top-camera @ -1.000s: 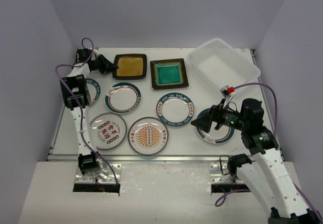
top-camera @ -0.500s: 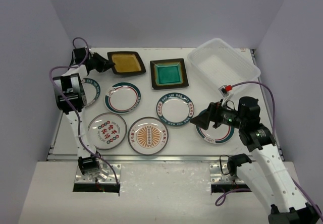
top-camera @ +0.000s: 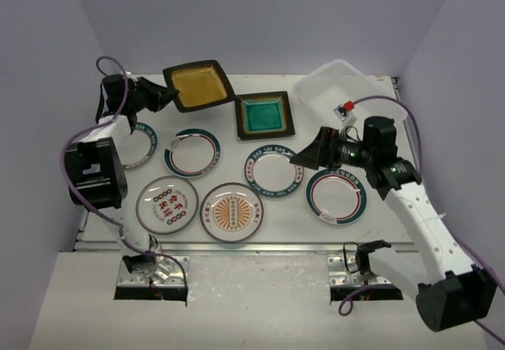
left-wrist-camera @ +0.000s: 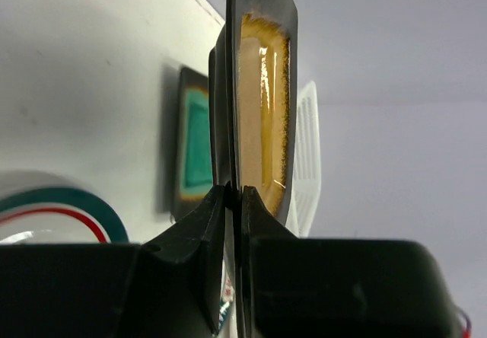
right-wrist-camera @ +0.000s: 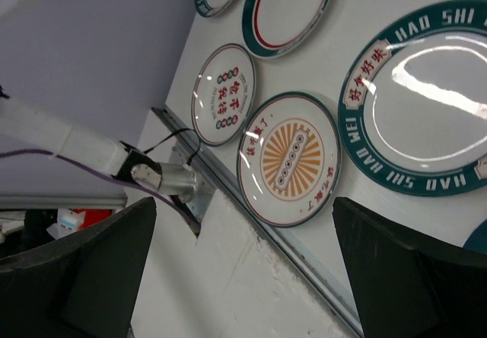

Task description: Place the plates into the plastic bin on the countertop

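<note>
My left gripper [top-camera: 163, 96] is shut on the rim of the amber square plate [top-camera: 197, 86] and holds it tilted above the countertop [top-camera: 278, 228]. In the left wrist view the amber plate [left-wrist-camera: 263, 102] stands edge-on between my shut fingers [left-wrist-camera: 255, 208]. The teal square plate [top-camera: 264, 116] lies next to it. My right gripper [top-camera: 304, 154] is open and empty, hovering over the right edge of a round teal-rimmed plate [top-camera: 274, 169]. The plastic bin [top-camera: 349, 94] stands empty at the back right.
Round plates lie on the countertop: one with a teal-and-red rim [top-camera: 192, 151], one half hidden under the left arm [top-camera: 136, 141], one with red characters [top-camera: 167, 204], the sunburst plate [top-camera: 231, 211] and one near the right [top-camera: 337, 195]. Grey walls enclose three sides.
My left gripper has lifted the amber plate off the countertop and tilted it. My right gripper has moved back and left, off the near right round plate, which now shows whole.
</note>
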